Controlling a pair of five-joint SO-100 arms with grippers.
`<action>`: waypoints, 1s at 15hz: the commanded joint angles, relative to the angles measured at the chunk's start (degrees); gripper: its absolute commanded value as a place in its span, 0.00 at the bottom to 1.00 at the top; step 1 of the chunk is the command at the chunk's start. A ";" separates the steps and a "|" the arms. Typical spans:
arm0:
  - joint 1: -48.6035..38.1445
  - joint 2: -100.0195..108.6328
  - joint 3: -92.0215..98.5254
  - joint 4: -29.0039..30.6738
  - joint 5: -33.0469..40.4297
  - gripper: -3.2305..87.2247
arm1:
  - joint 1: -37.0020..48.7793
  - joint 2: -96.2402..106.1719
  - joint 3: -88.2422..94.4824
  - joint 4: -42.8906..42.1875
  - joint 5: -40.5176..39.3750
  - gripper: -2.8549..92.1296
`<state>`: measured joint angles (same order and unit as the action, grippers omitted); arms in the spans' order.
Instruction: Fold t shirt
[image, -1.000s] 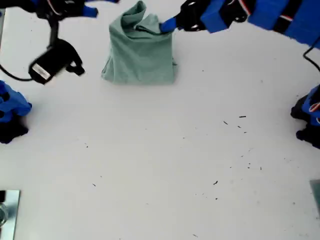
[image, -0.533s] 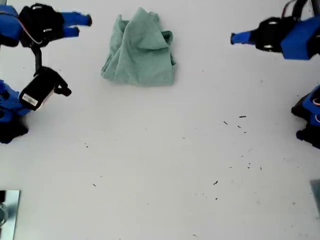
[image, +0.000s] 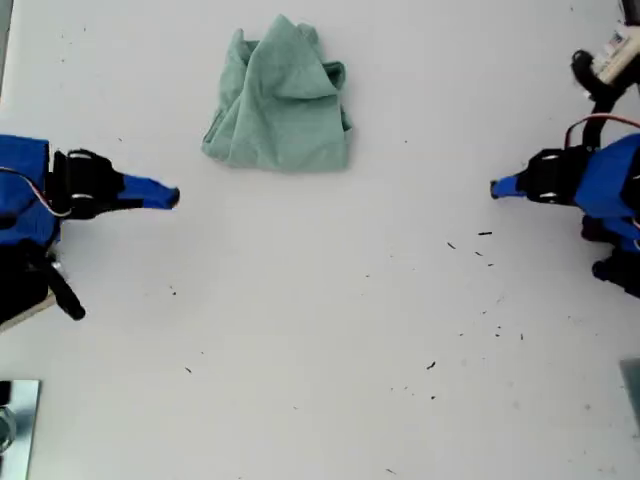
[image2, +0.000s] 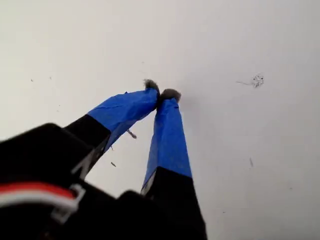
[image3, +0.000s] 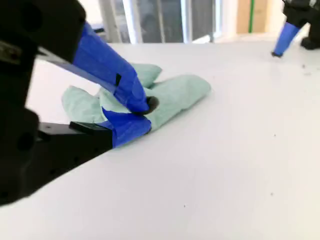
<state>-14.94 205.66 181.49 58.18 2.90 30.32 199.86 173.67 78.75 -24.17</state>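
The second gripper (image: 172, 196), jaws closed tip to tip and holding nothing, lies low over the white table (image: 330, 330). It is clear of the t shirt (image: 280, 105), off the shirt's near corner towards the exterior view's left. Its arm reaches level across the table, pointing past the shirt's near hem rather than at it. In its own wrist view the second gripper (image3: 142, 114) has the t shirt (image3: 175, 95) just beyond its tips, not touching.

The first gripper (image: 495, 189) is likewise closed and empty, its taped fingertips (image2: 150, 85) meeting over bare table. It sits well apart from the shirt on the opposite side, pointing back towards the second gripper.

The t shirt lies between the two arms but farther back, as a compact rumpled bundle. Its long axis runs from the smooth near hem to a peaked, creased far end. Judged from these positions, the second gripper is the nearer. Any further fold would require both arms to turn towards the shirt's far end and open first.
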 joint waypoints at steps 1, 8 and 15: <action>0.00 0.79 3.87 1.41 0.44 0.10 | -1.23 0.79 3.34 -0.09 -0.97 0.06; 5.45 0.79 3.69 1.41 0.79 0.11 | -2.81 0.79 3.34 -0.09 -21.36 0.08; 5.45 0.79 3.69 1.41 0.79 0.11 | -3.08 0.79 3.34 -0.09 -21.01 0.08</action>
<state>-10.11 206.02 184.66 59.50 3.08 27.51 200.13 174.02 78.75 -44.38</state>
